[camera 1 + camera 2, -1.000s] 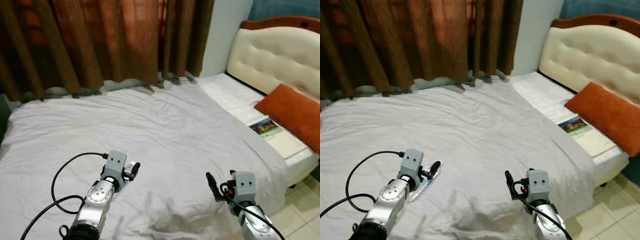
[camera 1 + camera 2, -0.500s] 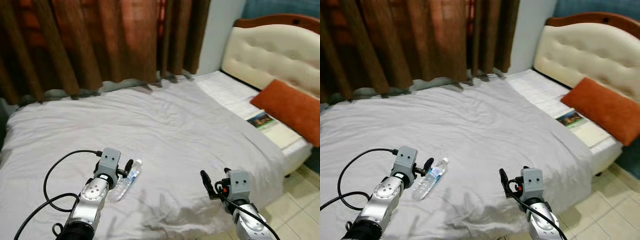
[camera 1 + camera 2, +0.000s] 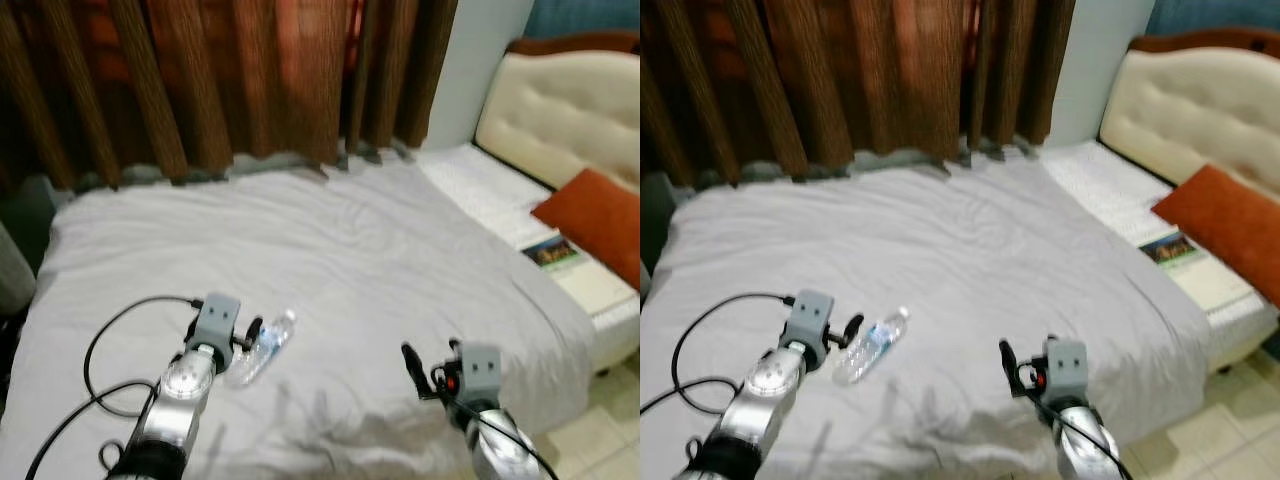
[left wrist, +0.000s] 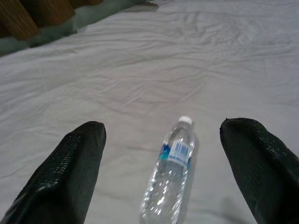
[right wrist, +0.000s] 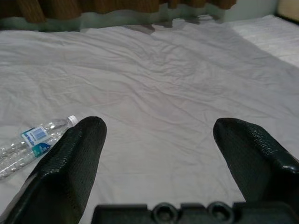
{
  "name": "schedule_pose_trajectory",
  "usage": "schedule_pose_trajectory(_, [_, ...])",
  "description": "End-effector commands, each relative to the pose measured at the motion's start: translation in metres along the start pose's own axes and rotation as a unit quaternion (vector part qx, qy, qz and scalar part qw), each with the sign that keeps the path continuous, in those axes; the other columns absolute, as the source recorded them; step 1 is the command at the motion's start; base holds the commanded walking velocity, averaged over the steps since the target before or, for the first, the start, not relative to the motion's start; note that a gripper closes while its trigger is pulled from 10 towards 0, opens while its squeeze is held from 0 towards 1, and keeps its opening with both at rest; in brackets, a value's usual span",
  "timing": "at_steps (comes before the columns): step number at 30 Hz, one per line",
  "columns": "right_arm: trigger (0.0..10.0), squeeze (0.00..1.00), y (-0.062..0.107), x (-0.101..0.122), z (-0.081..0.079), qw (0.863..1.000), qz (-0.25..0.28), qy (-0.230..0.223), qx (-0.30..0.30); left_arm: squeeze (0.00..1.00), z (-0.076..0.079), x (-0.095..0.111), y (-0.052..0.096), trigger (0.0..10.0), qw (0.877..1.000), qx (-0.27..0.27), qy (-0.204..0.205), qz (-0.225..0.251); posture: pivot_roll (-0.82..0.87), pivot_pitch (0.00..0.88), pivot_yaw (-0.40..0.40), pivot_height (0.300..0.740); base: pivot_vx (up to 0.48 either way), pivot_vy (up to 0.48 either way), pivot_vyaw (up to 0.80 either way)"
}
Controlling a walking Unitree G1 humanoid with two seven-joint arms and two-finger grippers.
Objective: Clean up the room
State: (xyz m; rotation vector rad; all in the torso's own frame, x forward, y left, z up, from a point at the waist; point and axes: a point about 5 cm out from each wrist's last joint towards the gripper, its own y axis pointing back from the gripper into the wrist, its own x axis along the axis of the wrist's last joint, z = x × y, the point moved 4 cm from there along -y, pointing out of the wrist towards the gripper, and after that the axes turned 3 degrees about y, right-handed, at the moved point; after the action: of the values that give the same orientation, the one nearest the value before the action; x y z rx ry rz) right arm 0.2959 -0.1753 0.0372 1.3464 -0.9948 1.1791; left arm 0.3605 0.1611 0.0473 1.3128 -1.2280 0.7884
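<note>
Left wrist view: bottle [image 4: 171,179] lies on bed [image 4: 140,70], right betw. spread jaws of left gripper [image 4: 163,177]. Best go lower & squeeze its middle. Right gripper [image 5: 159,163] jaws spread too.

Clear glossy plastic bottle [image 4: 171,179] (paper label) on matt cloth sheet [image 3: 380,250]

The 2 black fingers [image 5: 70,168] of the right gripper [image 5: 159,161] stand wide apart over a wrinkled grey sheet [image 5: 154,93]. A clear bottle [image 5: 32,142] with a white cap and a blue-and-white label lies flat on the sheet, just beside 1 finger, its cap end toward the gap. Brown curtains [image 5: 93,5] hang at the sheet's far edge.
</note>
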Motion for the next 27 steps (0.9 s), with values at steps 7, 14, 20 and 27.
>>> schedule_pose_trajectory(7, [10.0,0.0,0.022,0.001,0.019,1.0,-0.008,0.007,-0.014,0.0,0.011,-0.011,0.027,10.0,0.999,0.008,0.035,0.004,-0.05,0.0,-0.015,0.74,0.174,-0.293,0.35])
schedule_pose_trajectory(14, [10.0,0.0,0.052,-0.014,0.032,0.999,-0.038,0.009,-0.024,0.0,0.024,-0.023,0.083,10.0,0.999,0.006,0.04,-0.007,-0.03,0.0,-0.033,0.74,0.0,0.0,0.0])
schedule_pose_trajectory(20, [10.0,0.0,0.033,-0.003,0.024,1.0,-0.028,0.011,-0.002,0.0,0.023,-0.007,0.074,10.0,0.999,0.024,0.035,0.004,-0.01,0.0,-0.048,0.74,0.0,0.0,0.0])
schedule_pose_trajectory(27, [10.0,0.0,0.021,0.003,0.018,1.0,-0.02,0.012,0.011,0.0,0.016,-0.003,0.075,10.0,0.998,0.044,0.038,0.003,0.0,0.0,-0.05,0.74,0.139,0.0,0.0])
